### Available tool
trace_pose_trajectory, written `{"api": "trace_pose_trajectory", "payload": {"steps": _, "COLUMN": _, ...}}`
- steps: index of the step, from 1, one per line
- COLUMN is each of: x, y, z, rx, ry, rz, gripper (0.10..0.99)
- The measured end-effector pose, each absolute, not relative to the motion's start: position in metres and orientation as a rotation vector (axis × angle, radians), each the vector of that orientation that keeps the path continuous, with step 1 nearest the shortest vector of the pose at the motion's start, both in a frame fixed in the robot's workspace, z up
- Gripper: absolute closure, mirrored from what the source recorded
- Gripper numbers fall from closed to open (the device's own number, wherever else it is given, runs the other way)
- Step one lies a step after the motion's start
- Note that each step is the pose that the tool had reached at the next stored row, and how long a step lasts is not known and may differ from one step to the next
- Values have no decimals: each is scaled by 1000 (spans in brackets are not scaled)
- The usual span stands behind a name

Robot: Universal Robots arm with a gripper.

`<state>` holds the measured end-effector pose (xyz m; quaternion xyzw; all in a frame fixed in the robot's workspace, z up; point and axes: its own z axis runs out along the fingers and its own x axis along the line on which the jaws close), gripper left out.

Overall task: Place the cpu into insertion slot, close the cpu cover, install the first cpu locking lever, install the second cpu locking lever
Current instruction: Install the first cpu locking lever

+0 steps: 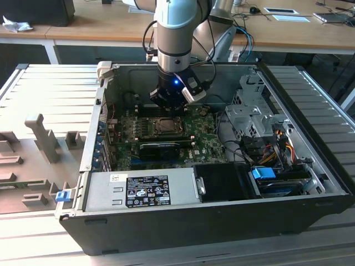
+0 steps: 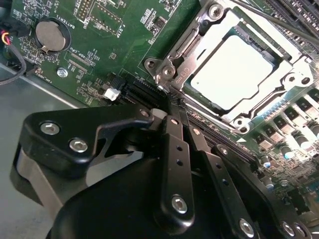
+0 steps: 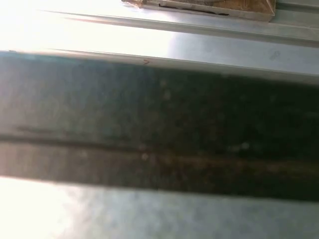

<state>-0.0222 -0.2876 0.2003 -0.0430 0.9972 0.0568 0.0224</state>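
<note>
Your arm point(image 1: 175, 33) drops near-vertical from top of exterior view, grey-blue wrist section pointing straight down. Blue light glowing on black wrist housing. Tool point(image 1: 168, 105) hangs low at arm's end. In second wrist view, tool point(image 2: 172, 107) fills foreground: black linkage bars close together, fingertips out of sight.

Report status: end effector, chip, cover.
End effector low over green board, beside socket. Silver-grey square chip seated in socket. Silver frame cover down over chip. Nothing in the way.
</note>
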Motion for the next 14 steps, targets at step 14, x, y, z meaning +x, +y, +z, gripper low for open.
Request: {"api": "trace_pose_trajectory", "payload": {"steps": 14, "x": -22, "y": -293, "z": 216, "rx": -133, "ry": 3089, "rz": 175, "gripper": 980}}
